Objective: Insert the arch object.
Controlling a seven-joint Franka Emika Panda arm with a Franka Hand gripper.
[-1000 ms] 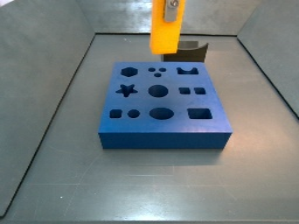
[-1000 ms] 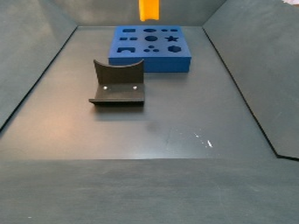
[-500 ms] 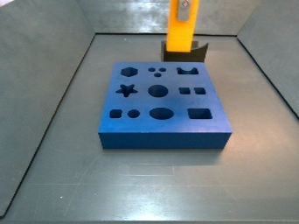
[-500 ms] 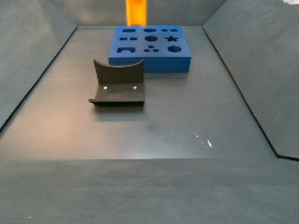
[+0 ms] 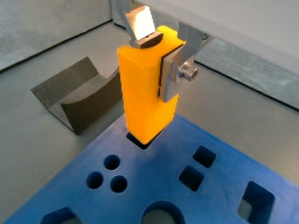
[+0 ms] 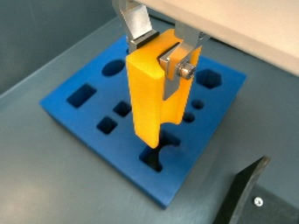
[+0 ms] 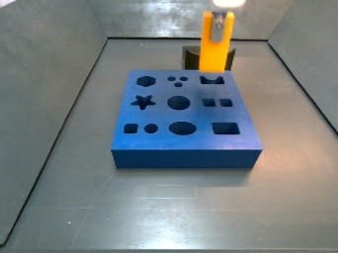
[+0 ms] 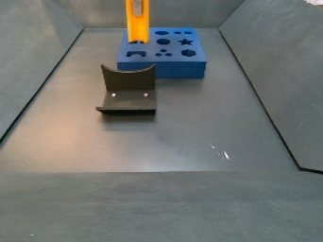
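My gripper [image 5: 160,54] is shut on a tall orange bar [image 5: 147,87], seen in both wrist views [image 6: 155,96]. The bar stands upright with its lower end at the far edge of the blue board [image 7: 185,143], by the arch-shaped hole [image 7: 211,78]. A dark sliver [image 5: 140,139] shows under the bar's lower end; I cannot tell whether it is the arch object or the hole. In a side view only the gripper's lower tip [image 7: 224,5] shows above the bar [image 7: 214,44]. The bar also shows in the other side view [image 8: 135,21].
The dark fixture [image 8: 127,90] stands on the grey floor apart from the board [image 8: 190,64]. It also shows behind the bar [image 7: 227,56] and in both wrist views [image 5: 76,96] [image 6: 263,197]. Grey walls enclose the floor on three sides.
The bar has moved sideways along the board's far edge and come lower, from nearer the middle of the board to above the arch-shaped hole. The gripper's hold on it is unchanged.
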